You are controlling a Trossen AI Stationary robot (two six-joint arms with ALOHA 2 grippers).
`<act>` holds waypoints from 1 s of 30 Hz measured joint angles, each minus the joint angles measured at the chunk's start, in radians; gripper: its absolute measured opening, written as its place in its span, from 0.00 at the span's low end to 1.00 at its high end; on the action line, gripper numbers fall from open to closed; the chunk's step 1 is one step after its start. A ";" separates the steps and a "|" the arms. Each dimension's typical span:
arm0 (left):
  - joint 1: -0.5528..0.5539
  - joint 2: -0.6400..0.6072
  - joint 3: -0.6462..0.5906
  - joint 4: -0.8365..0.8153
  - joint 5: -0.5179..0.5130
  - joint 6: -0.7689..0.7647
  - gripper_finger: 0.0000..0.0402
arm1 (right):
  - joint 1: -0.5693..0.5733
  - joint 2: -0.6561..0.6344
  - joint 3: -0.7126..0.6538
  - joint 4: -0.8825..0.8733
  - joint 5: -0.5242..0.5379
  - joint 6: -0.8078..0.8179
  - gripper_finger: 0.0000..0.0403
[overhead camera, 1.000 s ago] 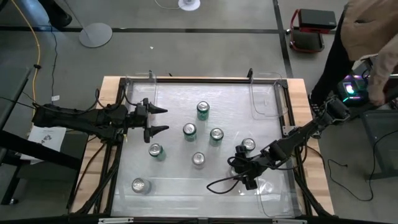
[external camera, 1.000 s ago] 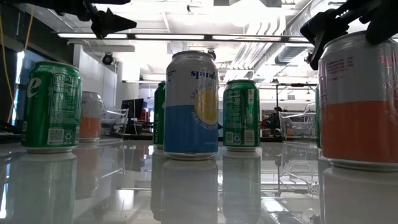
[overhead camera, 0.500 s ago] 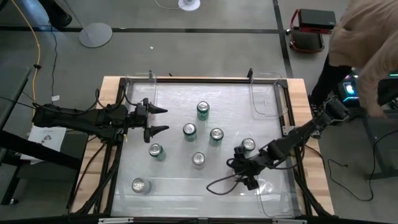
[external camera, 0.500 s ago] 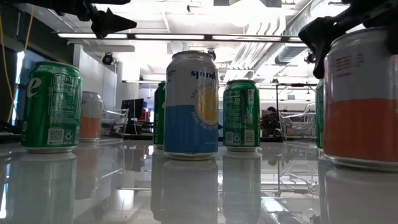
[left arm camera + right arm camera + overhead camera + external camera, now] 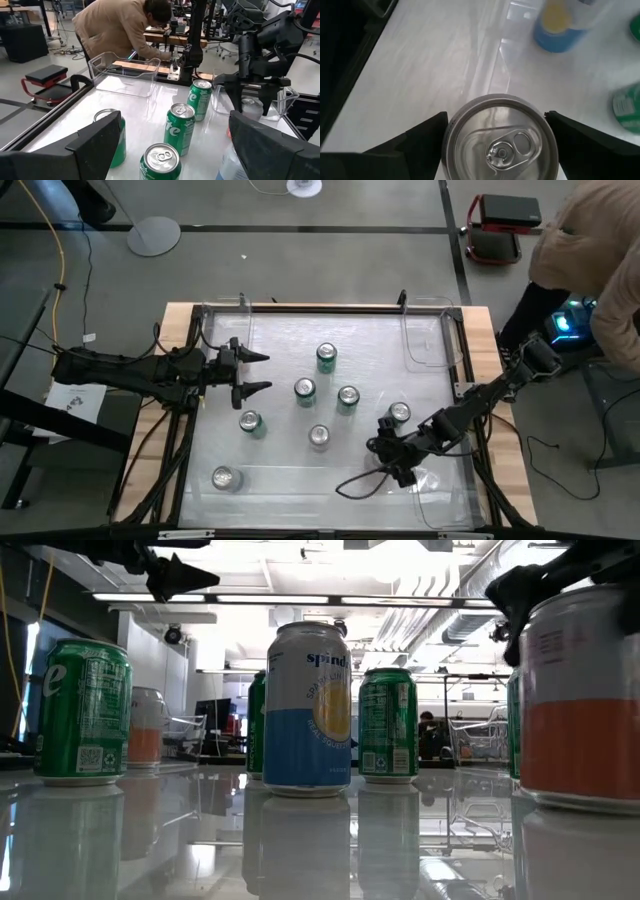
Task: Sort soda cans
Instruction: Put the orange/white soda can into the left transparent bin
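Note:
Several soda cans stand upright on their bases on the white table. Three green ones (image 5: 327,357) (image 5: 305,390) (image 5: 348,397) are mid-table and a fourth (image 5: 251,423) is nearer the left. A blue-and-silver can (image 5: 306,708) stands near the middle. An orange-and-silver can (image 5: 580,700) (image 5: 500,137) sits under my right gripper (image 5: 388,448) (image 5: 497,135), which is open with one finger on each side of the can's top. My left gripper (image 5: 262,373) (image 5: 175,145) hovers open at the table's left, above can height. My right gripper comes from above, pointing down, with its fingers (image 5: 415,142) on either side of the rim (image 5: 451,125) of the orange-and-silver can's top. The can stands upright on the table. I cannot tell whether the fingers touch it.
Another silver-topped can (image 5: 399,413) stands just beyond the right gripper, and one (image 5: 227,478) stands near the left near corner. Clear plastic bins (image 5: 425,340) (image 5: 225,320) sit at the far corners. A person in a tan coat (image 5: 600,250) bends beyond the table's right edge.
My right gripper has stayed in place over the orange-and-silver can. The person beyond the right edge has moved about. The left arm has kept still.

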 joint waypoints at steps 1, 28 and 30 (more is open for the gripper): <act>0.000 0.000 0.000 0.000 -0.004 0.000 0.86 | -0.012 0.000 0.000 0.004 -0.006 0.022 0.79; -0.131 0.058 0.240 -0.286 -0.131 -0.220 0.86 | -0.089 0.195 0.475 0.045 -0.024 -0.073 0.74; -0.154 0.086 0.287 -0.376 -0.151 -0.306 0.86 | -0.104 0.282 0.581 0.020 -0.041 -0.118 0.74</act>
